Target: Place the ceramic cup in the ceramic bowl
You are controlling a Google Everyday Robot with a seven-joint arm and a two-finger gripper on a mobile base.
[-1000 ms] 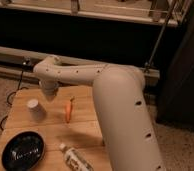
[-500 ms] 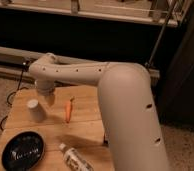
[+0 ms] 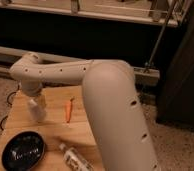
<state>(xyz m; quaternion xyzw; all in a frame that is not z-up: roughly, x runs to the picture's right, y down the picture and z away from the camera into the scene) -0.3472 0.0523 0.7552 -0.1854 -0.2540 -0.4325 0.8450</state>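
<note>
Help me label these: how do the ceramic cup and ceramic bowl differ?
The ceramic cup is white, the ceramic bowl glossy black. The cup is narrow and upright; the bowl is wide and shallow. The claw hangs over the cup, the bowl lies apart. Both rest on the wooden table.

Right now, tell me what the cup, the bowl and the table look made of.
The cup: plain matte white, likely ceramic. The bowl: black with glossy highlights, probably glazed ceramic. The table: pale wood, going by its warm tan colour. The claw is at the cup, just above it.
</note>
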